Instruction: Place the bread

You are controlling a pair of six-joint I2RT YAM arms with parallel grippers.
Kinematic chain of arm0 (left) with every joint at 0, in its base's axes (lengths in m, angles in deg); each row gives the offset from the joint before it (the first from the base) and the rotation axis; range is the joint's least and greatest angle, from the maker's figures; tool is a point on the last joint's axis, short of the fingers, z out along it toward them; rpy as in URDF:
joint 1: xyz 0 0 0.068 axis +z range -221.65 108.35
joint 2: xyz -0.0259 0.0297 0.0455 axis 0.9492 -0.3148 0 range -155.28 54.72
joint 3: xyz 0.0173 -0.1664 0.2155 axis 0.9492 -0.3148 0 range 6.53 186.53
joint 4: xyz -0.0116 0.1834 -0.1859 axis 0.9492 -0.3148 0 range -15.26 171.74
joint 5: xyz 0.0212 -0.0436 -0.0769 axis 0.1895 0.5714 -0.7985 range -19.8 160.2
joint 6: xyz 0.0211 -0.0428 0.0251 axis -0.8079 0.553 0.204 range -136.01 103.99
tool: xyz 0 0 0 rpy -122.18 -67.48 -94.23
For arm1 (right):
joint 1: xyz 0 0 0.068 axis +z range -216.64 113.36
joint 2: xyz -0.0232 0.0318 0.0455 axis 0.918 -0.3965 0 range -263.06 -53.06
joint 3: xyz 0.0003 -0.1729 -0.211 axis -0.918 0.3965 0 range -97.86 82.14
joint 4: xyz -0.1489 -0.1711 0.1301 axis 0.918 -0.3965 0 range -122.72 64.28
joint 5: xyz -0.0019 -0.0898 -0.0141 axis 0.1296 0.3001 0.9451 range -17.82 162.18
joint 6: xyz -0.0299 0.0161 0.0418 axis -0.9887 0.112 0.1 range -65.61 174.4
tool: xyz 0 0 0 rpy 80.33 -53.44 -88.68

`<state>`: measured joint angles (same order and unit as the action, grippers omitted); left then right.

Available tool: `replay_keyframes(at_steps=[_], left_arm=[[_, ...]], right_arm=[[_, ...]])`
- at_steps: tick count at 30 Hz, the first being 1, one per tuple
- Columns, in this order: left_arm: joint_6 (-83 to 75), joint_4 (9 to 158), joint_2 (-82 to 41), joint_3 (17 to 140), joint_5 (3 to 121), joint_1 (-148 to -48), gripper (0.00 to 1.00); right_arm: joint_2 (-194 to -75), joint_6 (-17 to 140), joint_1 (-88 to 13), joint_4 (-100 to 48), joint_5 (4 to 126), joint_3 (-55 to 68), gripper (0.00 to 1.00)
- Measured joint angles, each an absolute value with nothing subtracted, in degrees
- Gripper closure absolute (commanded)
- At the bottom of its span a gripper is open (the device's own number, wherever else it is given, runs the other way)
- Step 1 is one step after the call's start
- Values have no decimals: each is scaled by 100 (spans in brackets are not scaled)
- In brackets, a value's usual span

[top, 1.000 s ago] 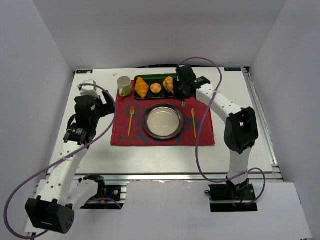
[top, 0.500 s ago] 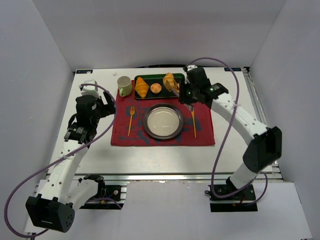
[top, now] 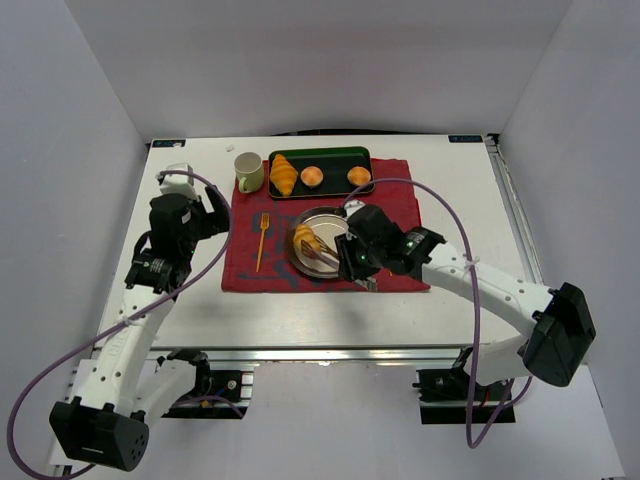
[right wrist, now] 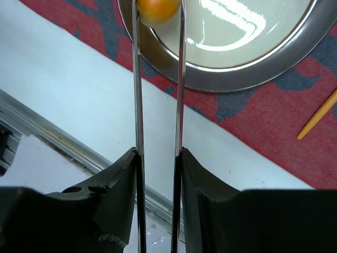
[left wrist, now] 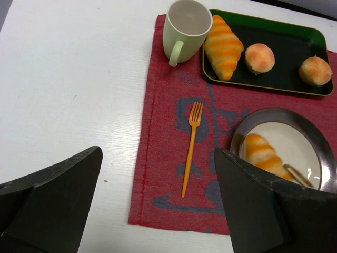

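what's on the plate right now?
The bread sits on the left of the plate, between the tips of the tongs held by the right gripper. The plate's near-right part is hidden under that gripper.

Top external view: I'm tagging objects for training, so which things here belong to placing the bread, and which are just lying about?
In the job: bread, gripped by metal tongs in the right tool; plate under it.
Lying about: mug, fork, larger croissant, two buns, green tray, red mat.
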<state>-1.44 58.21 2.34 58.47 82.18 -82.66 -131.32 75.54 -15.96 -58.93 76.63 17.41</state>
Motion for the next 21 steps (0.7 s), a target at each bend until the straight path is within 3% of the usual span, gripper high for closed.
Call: replay_keyframes(at_steps=[8, 12, 18, 21], left_arm=[[-41, 5815, 335, 5847, 8131, -8266, 2], [-20, 5804, 341, 5847, 8127, -8266, 2], [15, 5784, 341, 5847, 8083, -8266, 2], [15, 5769, 339, 5847, 8063, -8266, 2]], right_arm=[[-13274, 7722, -1474, -5690, 7805, 2012, 98], [-13281, 7779, -1459, -5651, 7836, 2045, 76], [-13283, 7803, -1443, -5581, 7851, 2154, 56], [-13283, 7827, -1443, -5574, 7866, 2156, 52]])
